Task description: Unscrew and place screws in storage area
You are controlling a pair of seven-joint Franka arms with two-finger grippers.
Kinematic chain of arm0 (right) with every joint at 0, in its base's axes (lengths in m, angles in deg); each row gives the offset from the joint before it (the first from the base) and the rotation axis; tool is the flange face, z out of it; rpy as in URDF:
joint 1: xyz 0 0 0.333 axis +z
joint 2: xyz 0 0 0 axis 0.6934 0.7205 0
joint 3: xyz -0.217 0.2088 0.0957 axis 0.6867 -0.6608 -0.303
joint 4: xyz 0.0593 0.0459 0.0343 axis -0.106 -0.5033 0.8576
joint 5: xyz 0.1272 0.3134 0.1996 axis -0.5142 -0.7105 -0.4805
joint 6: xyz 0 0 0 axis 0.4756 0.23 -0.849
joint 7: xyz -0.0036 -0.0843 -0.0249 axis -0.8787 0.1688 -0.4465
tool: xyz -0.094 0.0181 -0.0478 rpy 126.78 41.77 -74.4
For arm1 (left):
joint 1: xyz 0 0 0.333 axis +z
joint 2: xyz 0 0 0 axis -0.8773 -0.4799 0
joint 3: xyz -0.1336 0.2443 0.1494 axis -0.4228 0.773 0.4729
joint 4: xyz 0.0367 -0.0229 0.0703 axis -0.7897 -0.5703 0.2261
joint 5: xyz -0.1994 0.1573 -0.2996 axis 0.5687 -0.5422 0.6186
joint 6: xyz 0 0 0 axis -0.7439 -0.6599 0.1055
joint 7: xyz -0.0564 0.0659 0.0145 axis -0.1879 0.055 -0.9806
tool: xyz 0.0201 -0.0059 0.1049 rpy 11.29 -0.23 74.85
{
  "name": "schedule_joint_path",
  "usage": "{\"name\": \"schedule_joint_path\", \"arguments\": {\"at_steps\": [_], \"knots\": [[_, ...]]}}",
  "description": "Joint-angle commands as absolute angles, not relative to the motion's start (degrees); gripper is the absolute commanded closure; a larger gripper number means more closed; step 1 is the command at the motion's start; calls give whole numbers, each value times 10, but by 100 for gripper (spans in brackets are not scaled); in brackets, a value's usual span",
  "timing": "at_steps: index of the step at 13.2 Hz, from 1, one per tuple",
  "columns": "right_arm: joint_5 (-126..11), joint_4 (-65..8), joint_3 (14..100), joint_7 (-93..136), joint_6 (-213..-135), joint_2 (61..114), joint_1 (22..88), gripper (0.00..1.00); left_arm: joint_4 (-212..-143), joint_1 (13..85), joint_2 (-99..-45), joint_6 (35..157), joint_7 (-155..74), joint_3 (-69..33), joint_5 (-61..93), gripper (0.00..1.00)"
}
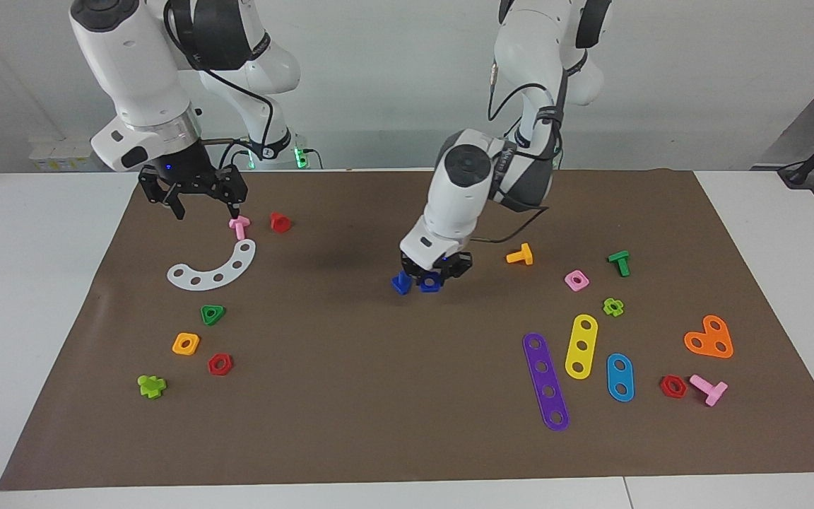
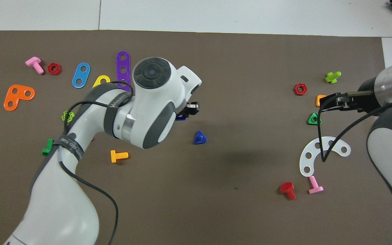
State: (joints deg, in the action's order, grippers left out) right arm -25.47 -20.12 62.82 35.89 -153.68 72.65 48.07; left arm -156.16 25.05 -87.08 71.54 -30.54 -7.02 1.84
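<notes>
Left end effector (image 1: 429, 277) low at the blue nut (image 1: 430, 282) – grip unclear – the screw (image 1: 400, 283) just beside it; right end effector (image 1: 198, 198) waits, fingers apart.

A blue triangular-headed screw (image 2: 199, 137) lies alone on the brown mat (image 2: 237, 102); the left gripper (image 2: 191, 109) hovers just past it at a mostly hidden blue piece (image 2: 181, 118), grip unclear; the right gripper (image 2: 330, 102) hangs above a green triangular nut (image 2: 313, 119).
</notes>
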Motion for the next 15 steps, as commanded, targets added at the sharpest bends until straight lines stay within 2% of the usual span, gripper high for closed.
{"name": "schedule_joint_path", "arguments": {"at_steps": [1, 4, 8, 9, 10, 11, 15], "knots": [[-260, -222, 621, 346, -1562, 724, 499, 5, -1566, 338, -861, 672, -349, -75, 32, 100], [-258, -262, 621, 415, -1623, 733, 553, 5, -1650, 407, -828, 674, -486, -75, 30, 100], [-241, -273, 621, 536, -1712, 800, 642, 5, -1743, 415, -796, 714, -516, -72, 29, 100], [-235, -273, 621, 572, -1737, 819, 666, 5, -1772, 411, -789, 753, -516, -72, 29, 65], [-232, -273, 621, 598, -1758, 839, 684, 5, -1794, 410, -785, 793, -516, -73, 29, 7], [-232, -273, 622, 613, -1778, 858, 701, 5, -1799, 409, -784, 805, -516, -72, 29, 0], [-232, -274, 621, 638, -1839, 917, 748, 11, -1762, 432, -787, 782, -519, -68, 29, 0]]}}
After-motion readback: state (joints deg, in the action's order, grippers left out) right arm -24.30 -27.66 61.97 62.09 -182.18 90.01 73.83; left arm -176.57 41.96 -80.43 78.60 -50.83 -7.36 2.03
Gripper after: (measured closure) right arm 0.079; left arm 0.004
